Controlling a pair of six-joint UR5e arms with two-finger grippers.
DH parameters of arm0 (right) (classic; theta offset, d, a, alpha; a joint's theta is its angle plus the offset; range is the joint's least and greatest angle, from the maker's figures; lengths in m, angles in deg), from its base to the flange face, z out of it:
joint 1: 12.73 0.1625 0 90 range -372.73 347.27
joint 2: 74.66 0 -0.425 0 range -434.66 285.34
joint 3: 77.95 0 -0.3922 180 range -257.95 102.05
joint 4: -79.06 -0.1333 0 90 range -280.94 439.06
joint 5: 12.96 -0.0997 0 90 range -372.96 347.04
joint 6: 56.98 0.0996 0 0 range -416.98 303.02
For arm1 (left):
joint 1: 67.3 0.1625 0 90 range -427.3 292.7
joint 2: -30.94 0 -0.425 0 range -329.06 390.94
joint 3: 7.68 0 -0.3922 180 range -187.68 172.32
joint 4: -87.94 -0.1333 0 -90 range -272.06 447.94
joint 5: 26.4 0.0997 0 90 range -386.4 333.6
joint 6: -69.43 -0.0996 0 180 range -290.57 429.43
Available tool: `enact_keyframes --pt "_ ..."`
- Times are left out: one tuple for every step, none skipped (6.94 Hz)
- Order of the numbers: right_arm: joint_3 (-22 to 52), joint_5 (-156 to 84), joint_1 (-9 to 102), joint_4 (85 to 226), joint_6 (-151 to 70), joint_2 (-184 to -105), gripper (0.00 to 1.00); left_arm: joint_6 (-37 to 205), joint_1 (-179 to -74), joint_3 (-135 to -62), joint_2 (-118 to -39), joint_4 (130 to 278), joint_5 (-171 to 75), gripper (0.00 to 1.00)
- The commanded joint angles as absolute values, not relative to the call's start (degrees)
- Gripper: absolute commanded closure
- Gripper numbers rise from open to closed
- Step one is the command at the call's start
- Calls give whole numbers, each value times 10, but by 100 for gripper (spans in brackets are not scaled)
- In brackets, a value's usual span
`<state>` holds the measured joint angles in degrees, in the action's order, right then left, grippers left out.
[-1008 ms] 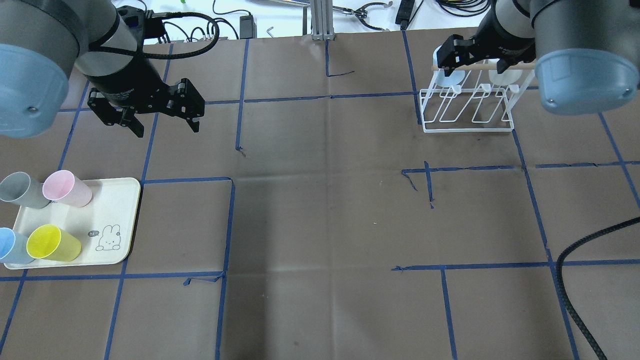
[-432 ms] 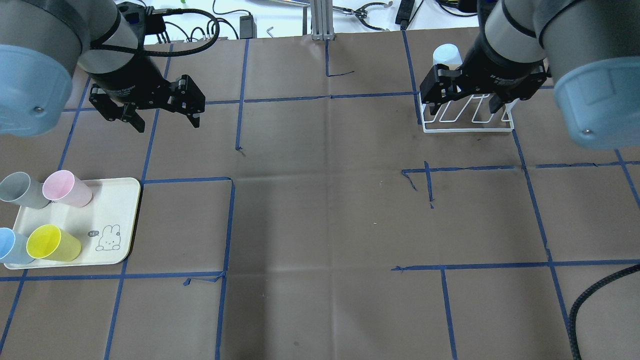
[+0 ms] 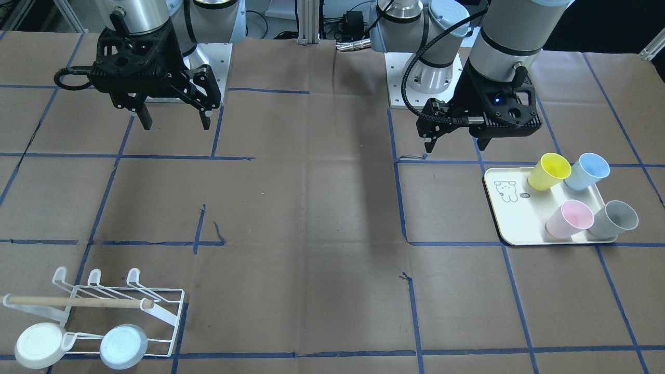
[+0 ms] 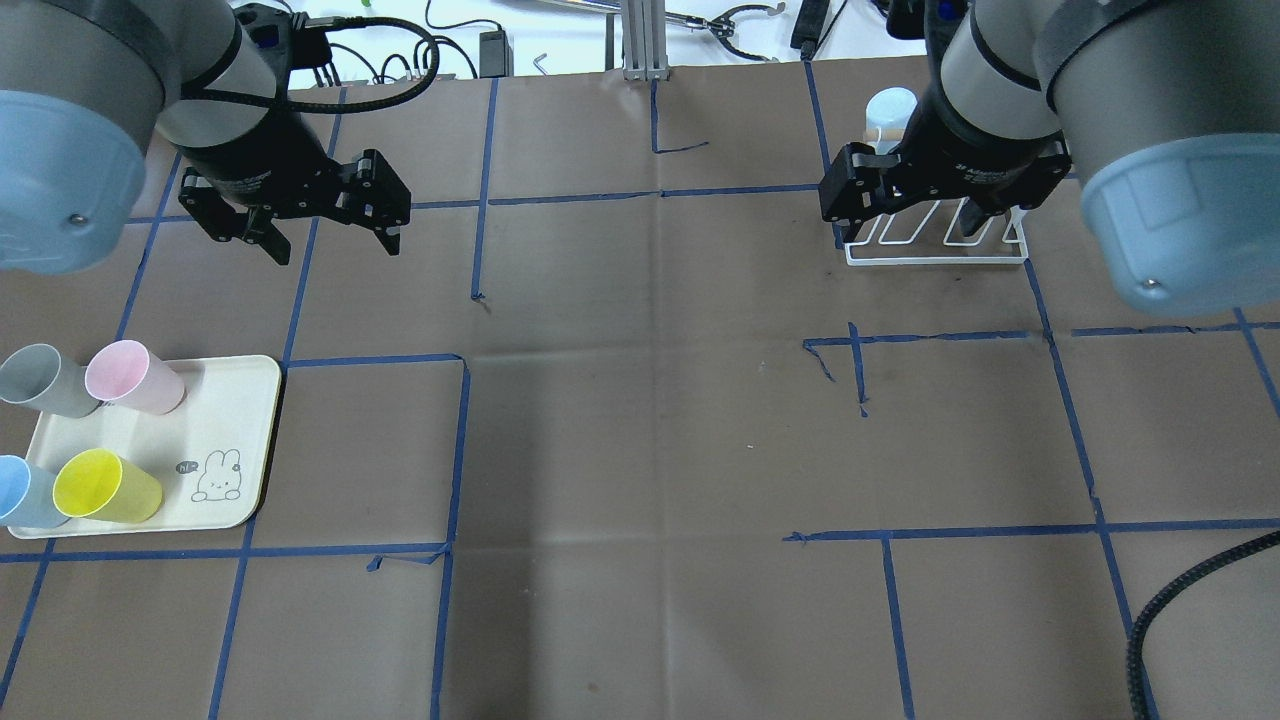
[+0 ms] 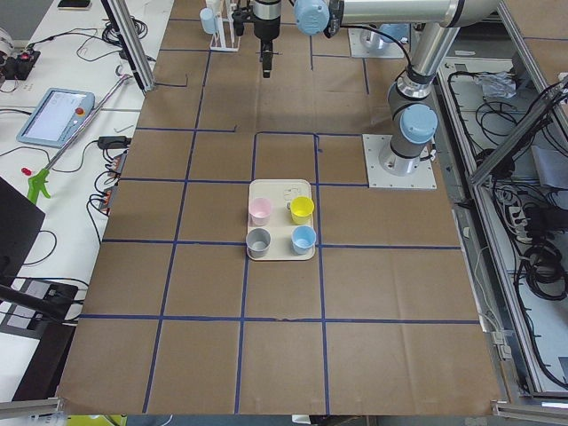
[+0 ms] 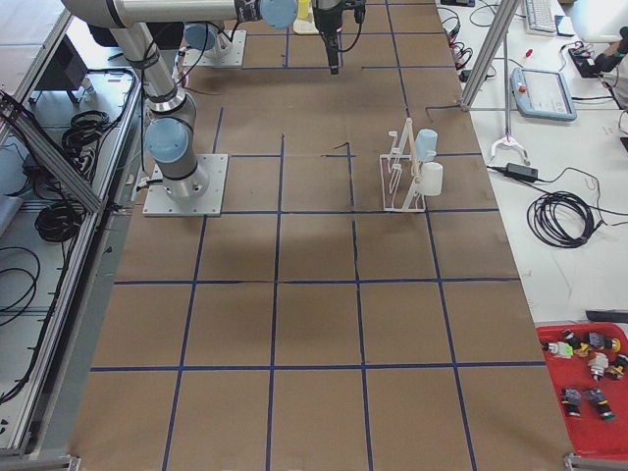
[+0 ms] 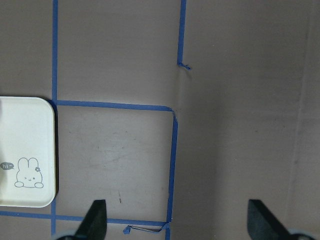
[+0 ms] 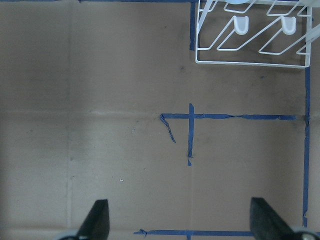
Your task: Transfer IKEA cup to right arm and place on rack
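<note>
Several IKEA cups stand on a cream tray (image 4: 230, 440): grey (image 4: 45, 380), pink (image 4: 135, 377), blue (image 4: 20, 492) and yellow (image 4: 105, 487). My left gripper (image 4: 335, 250) hangs open and empty above the table beyond the tray; it also shows in the front view (image 3: 453, 145) and the left wrist view (image 7: 178, 225). My right gripper (image 4: 905, 215) is open and empty, above the table on my side of the white wire rack (image 4: 935, 255). It also shows in the front view (image 3: 175, 124). The rack (image 3: 171, 311) holds a white cup (image 3: 34, 352) and a pale blue cup (image 3: 123, 346) upside down on its prongs.
Brown paper with blue tape lines covers the table. The tray's corner with its rabbit drawing shows in the left wrist view (image 7: 25, 150). The rack's near edge shows in the right wrist view (image 8: 250, 62). Cables and tools lie beyond the far edge (image 4: 740, 25).
My right gripper has pulled back from the rack toward the robot and slightly left, staying open, which uncovers the pale blue cup. My left gripper has barely moved.
</note>
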<state>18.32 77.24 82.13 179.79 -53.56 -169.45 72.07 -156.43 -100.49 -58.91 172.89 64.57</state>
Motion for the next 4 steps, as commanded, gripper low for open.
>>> enact_keyframes --pt "185 773 818 1796 -542 -1693 0 721 -1564 -1005 -589 1729 646 0" --pt "185 772 817 1787 -543 -1693 0 721 -1565 -1005 -589 1729 646 0" --pt "185 771 817 1788 -542 -1693 0 722 -1564 -1005 -589 1729 646 0" --pt "185 770 817 1787 -542 -1694 0 722 -1564 -1005 -589 1729 646 0"
